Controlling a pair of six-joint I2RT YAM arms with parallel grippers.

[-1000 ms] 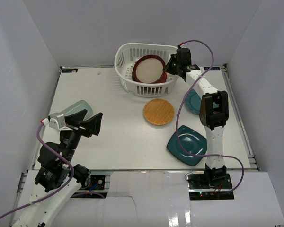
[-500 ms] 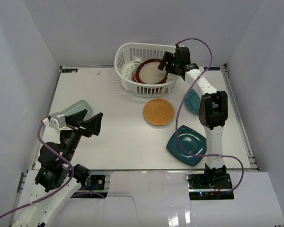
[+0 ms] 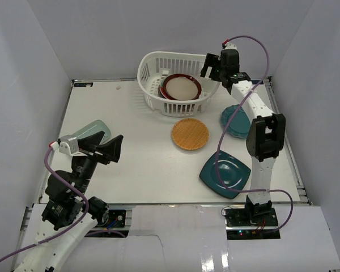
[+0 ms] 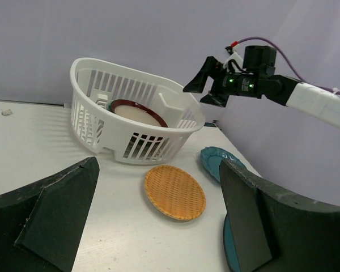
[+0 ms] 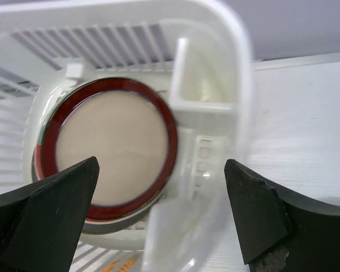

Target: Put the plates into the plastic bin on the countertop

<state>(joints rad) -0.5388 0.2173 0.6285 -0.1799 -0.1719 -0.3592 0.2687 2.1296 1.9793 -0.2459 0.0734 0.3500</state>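
Note:
The white plastic bin (image 3: 181, 107) stands at the back of the countertop (image 3: 130, 164). A red-rimmed beige plate (image 3: 181, 86) lies inside it on top of other plates, of which only edges show. My right gripper (image 3: 211, 67) hangs open over the bin's right rim (image 5: 238, 68), holding nothing, with the red-rimmed plate (image 5: 110, 144) below and to its left. On the counter lie an orange woven plate (image 3: 190, 134), a teal scalloped plate (image 3: 233, 120) and a dark teal square plate (image 3: 225, 173). My left gripper (image 3: 105, 148) is open and empty at the near left, partly covering a pale green oblong plate (image 3: 93, 129).
Pale grey walls close in the counter on three sides. The right arm's purple cable (image 3: 255, 42) loops above the bin's right side. In the left wrist view the orange plate (image 4: 174, 191) lies in front of the bin (image 4: 136, 141).
My right gripper has opened and let go of the red-rimmed plate, which has settled flatter in the bin. The gripper has then risen and drawn back to the right. The left arm is unmoved.

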